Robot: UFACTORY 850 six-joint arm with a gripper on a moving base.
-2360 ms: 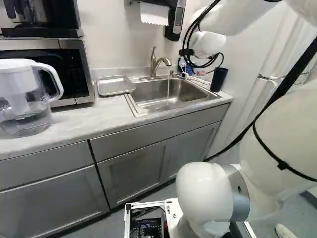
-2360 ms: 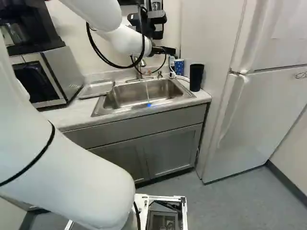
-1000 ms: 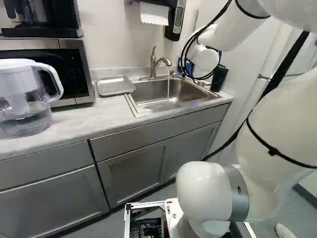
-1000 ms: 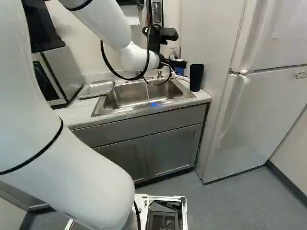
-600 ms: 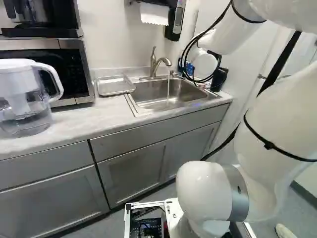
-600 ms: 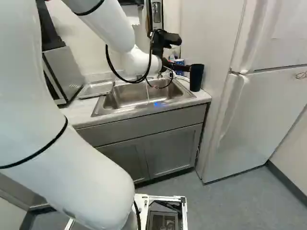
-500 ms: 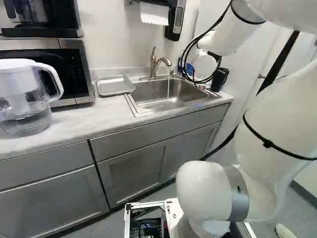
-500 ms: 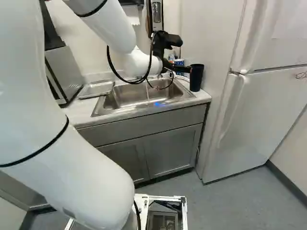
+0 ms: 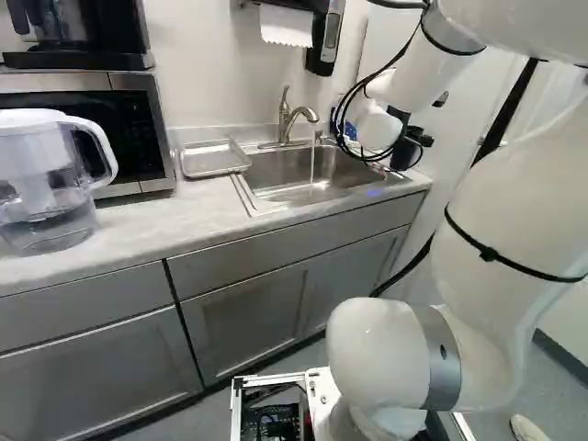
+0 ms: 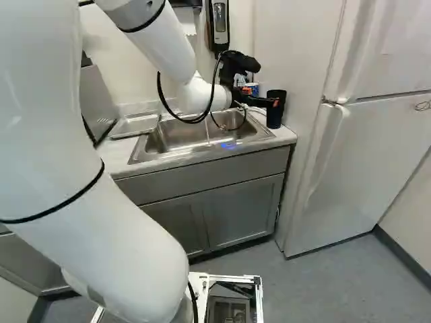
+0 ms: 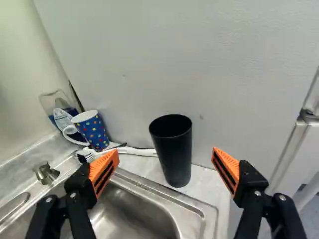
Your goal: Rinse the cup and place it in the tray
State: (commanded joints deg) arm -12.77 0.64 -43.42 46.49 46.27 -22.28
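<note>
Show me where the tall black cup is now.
In the right base view, the tall black cup stands on the pale countertop just right of the steel sink; in the wrist view, it is ahead of the open gripper.

No text, label, brand, number or sign can be read anywhere.

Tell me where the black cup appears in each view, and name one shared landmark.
Left base view: black cup right of centre, partly behind the gripper.
Right base view: right of centre, at the counter's end.
Wrist view: ahead of the open gripper, between its fingers.
Shared landmark: the sink.
</note>
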